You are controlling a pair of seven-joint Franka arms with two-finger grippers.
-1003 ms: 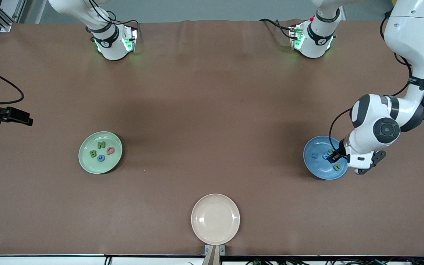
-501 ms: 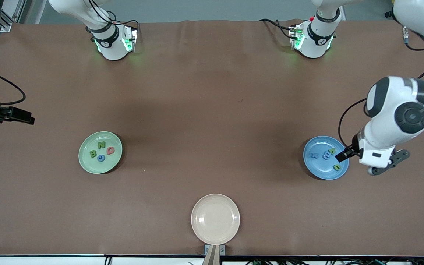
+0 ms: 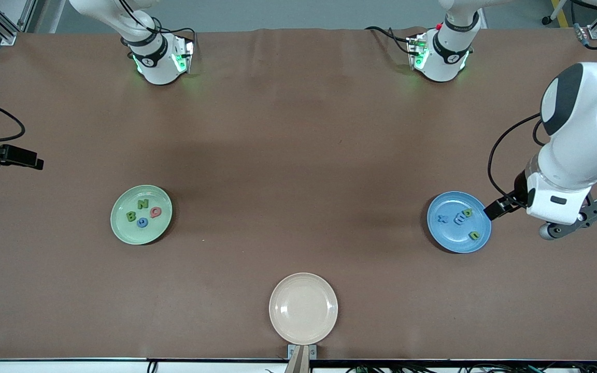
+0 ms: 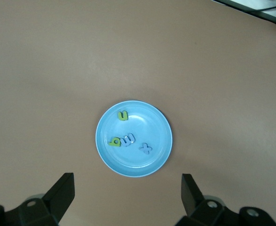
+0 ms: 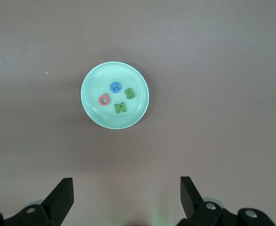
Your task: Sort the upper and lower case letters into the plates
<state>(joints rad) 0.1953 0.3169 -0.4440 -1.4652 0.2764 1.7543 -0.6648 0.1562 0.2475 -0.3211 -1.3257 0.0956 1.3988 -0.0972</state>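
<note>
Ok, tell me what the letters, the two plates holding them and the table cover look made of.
Letters: likely foam, matte and flat-cut with soft edges. Green plate and blue plate: probably plastic, smooth with a faint sheen along the rims. Table cover: seemingly brown cloth or matting, dull, with slight ripples at its edge by the bases.

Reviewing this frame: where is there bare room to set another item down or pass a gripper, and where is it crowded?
Bare cloth spans the middle, between the green plate and the blue plate, up to the arm bases. The cream plate is bare too. Both sorting plates are crowded, four letters each. The open left gripper hangs beside the blue plate's rim.
</note>
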